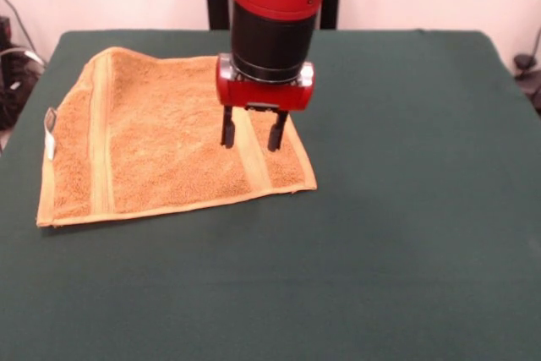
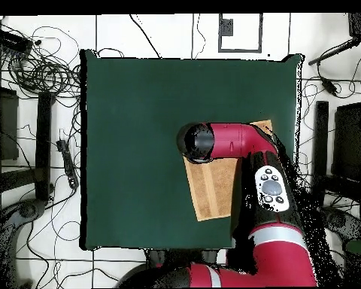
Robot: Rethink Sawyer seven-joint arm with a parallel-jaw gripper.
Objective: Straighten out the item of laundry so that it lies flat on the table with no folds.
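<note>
Seen from the front, the gripper [image 1: 251,137] is held above the towel [image 1: 161,145], over the woven band nearest the towel's right edge. Its two dark fingers [image 1: 226,127] are spread apart with a clear gap between them, and nothing is held; whether the tips touch the cloth cannot be told. Most of the towel is spread out to the left of the gripper and toward the far side of it. The towel is laid on the left half of the dark green tabletop [image 1: 406,209], with its left edge close to the tabletop's left edge. Right of the towel and in front of it the tabletop is covered only by its green cloth. A pale wall is seen behind the tabletop, and dark cables and gear are glimpsed beside both of its ends. The towel is orange-yellow terry, roughly square, with flat pale bands running near two opposite sides. A small white tag [image 1: 50,121] is carried on its left edge. Its far left corner looks slightly raised and rippled.

From overhead, the gripper itself is hidden under the red and black arm [image 2: 236,141]. The towel [image 2: 212,192] is partly covered by that arm, and its visible part is shown near the tabletop's [image 2: 138,113] lower right corner. Around the tabletop a white floor strewn with black cables is seen.
</note>
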